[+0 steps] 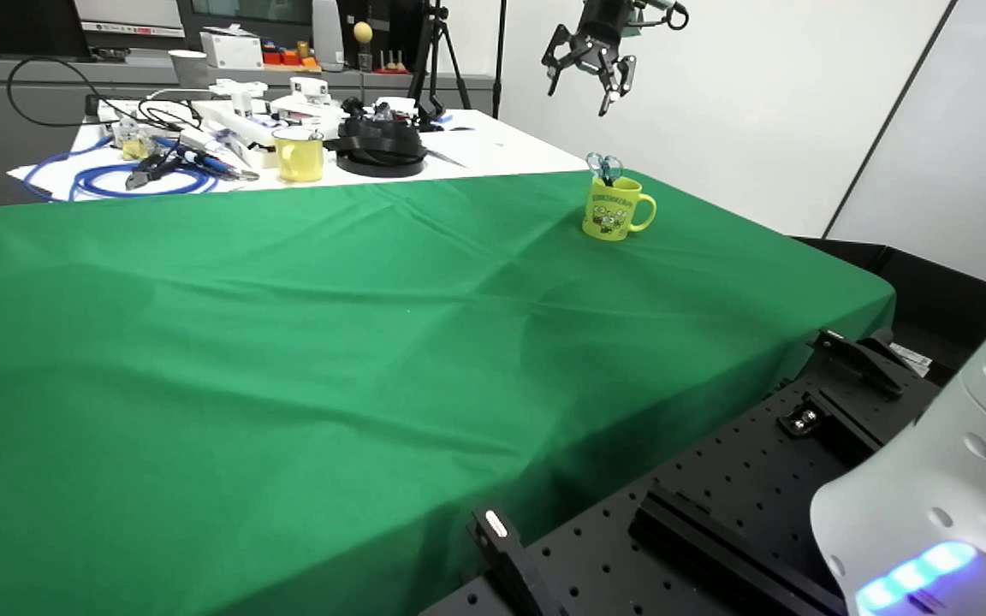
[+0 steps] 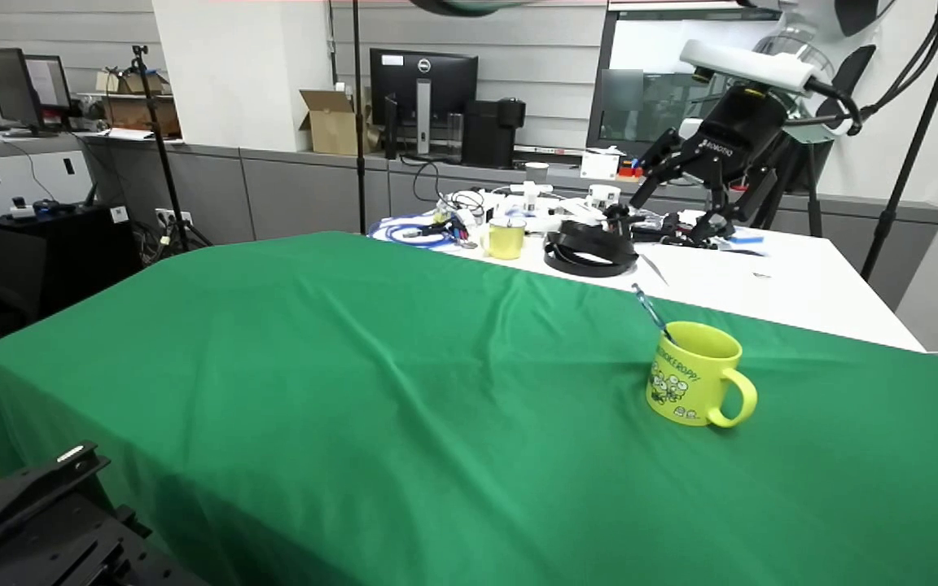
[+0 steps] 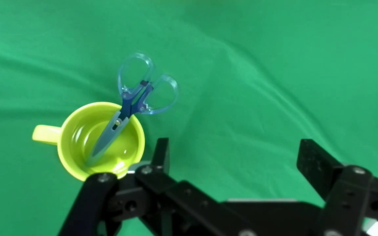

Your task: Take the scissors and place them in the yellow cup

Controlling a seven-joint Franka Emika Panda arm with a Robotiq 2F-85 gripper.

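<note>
The yellow cup [image 1: 606,214] stands upright on the green cloth; it also shows in an exterior view [image 2: 690,378] and in the wrist view [image 3: 69,141]. The scissors [image 3: 126,106] stand in it blades down, leaning on the rim, with the clear blue handles sticking out above. The scissors show in both exterior views, at the cup's mouth [image 1: 608,173] and as a thin tilted line [image 2: 653,314]. My gripper [image 3: 233,147] is open and empty, with its fingers wide apart. In both exterior views the gripper [image 1: 578,101] [image 2: 668,218] is high above the cup, touching nothing.
The green cloth [image 1: 330,299] covers the near table. Behind it, a white table [image 2: 811,285] holds a paler yellow cup [image 2: 506,240], black straps [image 2: 591,248] and blue cables [image 1: 103,178]. A black perforated plate [image 1: 715,488] and a white arm part [image 1: 929,479] are at the near edge.
</note>
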